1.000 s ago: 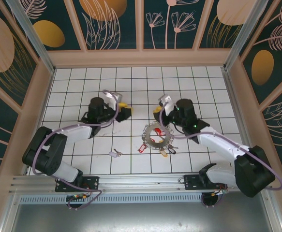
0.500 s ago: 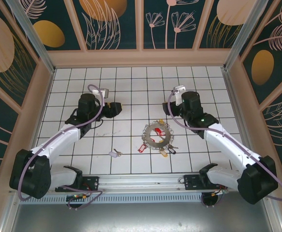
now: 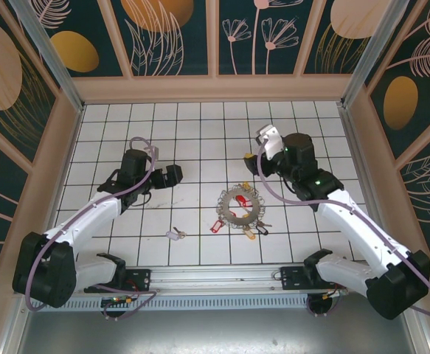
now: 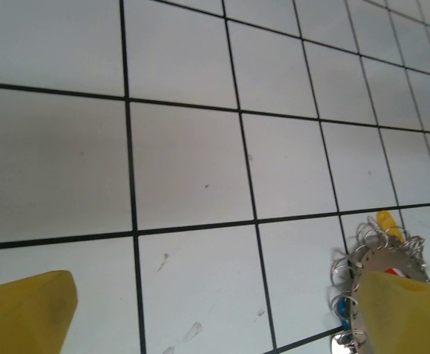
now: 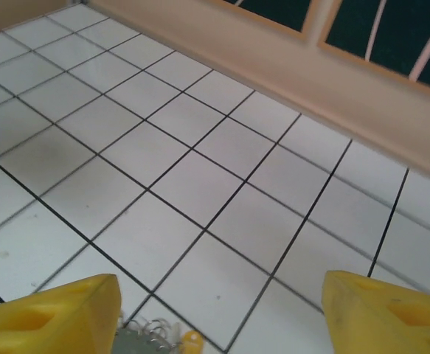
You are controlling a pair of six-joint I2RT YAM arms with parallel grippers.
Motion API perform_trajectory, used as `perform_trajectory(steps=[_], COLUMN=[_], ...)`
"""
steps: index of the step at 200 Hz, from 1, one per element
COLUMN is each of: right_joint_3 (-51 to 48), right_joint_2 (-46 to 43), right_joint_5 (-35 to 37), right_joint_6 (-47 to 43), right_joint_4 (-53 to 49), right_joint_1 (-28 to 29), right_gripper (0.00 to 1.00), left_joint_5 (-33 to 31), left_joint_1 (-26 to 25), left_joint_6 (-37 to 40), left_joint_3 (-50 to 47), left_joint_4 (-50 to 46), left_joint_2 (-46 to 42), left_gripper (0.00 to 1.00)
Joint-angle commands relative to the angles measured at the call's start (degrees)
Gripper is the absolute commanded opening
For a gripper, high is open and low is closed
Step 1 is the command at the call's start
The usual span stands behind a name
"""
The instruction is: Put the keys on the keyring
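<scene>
Top view: we see the keyring point(image 3: 238, 205) in the middle of the desk point(image 3: 200, 125), keys point(image 3: 253, 227) spread round its rim, tags too small to sort. One loose key point(image 3: 175, 234) lies well apart at 8 o'clock. Left hand point(image 4: 215, 313) gapes wide, empty, partly hiding the ring in its wrist view. Right hand point(image 5: 218, 313) is spread wide, empty, with the ring cut off at that view's 6 o'clock edge.

The table point(image 3: 200, 125) is white tile with thin dark grout lines, evenly lit and faintly scuffed. Pale wooden framing point(image 3: 215, 88) borders its far, left and right edges and holds dark teal wall panels point(image 3: 174, 37) with orange discs and line-drawn flowers. An aluminium rail point(image 3: 215, 276) runs along the near edge
</scene>
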Motion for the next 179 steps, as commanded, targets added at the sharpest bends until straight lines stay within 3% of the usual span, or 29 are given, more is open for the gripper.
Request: perform_trajectory(steps=[1,20,30,45,72,114,144,160,179], right_joint_3=[-1.3,-2.2,-1.3,-0.3,-1.6,-1.5,-6.8,-6.6,-7.3], right_joint_2=[-3.1,-4.6,-5.1,-5.6,-4.2,4.1,10.9,15.1,17.3], right_joint_5=[-2.7,-6.0,-9.0,-6.7,-10.1,-10.6,-0.5,1.5,3.6], right_joint_6=[13.5,8.9,-0.8,-14.7,-39.2,-45.4,-52.0,-52.5,-53.7], right_joint_4=[-5.2,-9.8,-12.7,-16.1,-25.2,-26.4,-24.3,-23.1,-20.8], right_joint_1=[2.1,6.5,8.7,12.5,15.9,21.7,26.9,27.1,27.1], right_gripper=[0.64,0.63,0.62,0.61,0.61,0.5,0.43,0.36,0.36], left_joint_5=[-1.5,3.7,6.6,10.7,10.5,10.2,10.3,10.2,10.3], left_joint_1=[0.1,0.1,0.1,0.1,0.1,0.1,0.1,0.1,0.1], left_joint_6=[-1.8,-2.2,-1.5,0.1,2.0,0.5,0.5,0.8,0.8], left_joint_3=[1.2,-1.3,-2.6,-4.2,-3.4,-4.4,-5.5,-5.7,-5.6], left_joint_4=[-2.5,0.9,3.5,6.7,6.3,6.5,6.8,6.7,6.6], left_joint_2=[-1.6,-2.9,-3.4,-4.0,-3.4,-1.5,-1.5,-1.6,-2.1], left_gripper=[0.99,0.99,0.99,0.99,0.98,0.97,0.96,0.96,0.95])
